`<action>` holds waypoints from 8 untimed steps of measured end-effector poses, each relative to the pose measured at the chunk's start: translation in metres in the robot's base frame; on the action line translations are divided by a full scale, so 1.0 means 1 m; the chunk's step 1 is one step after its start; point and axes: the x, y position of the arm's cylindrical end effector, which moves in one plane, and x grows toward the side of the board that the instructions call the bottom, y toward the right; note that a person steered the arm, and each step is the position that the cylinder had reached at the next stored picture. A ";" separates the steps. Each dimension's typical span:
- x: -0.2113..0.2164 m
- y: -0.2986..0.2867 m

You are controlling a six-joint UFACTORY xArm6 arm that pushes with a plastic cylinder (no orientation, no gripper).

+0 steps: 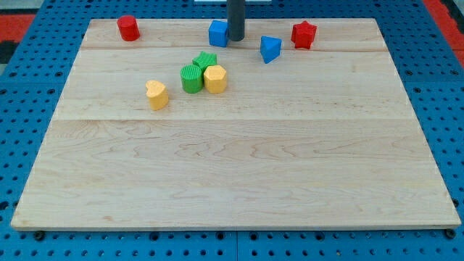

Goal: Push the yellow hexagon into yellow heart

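The yellow hexagon (215, 78) lies on the wooden board left of centre near the view's top, touching two green blocks: a green cylinder (191, 78) on its left and another green block (205, 61) above it. The yellow heart (156, 94) lies apart, further left and a little lower. My tip (235, 38) stands near the view's top edge, right beside the blue cube (218, 33), above and slightly right of the yellow hexagon, with a gap between them.
A red cylinder (128, 27) sits at the top left. A blue triangular block (270, 48) and a red star-like block (304, 34) sit at the top right. The board (239, 174) is ringed by a blue perforated surface.
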 end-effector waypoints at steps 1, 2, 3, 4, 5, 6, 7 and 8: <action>-0.019 0.003; 0.007 -0.019; 0.022 -0.004; 0.022 -0.004; 0.027 -0.004; 0.040 -0.007; 0.053 -0.024; 0.069 -0.044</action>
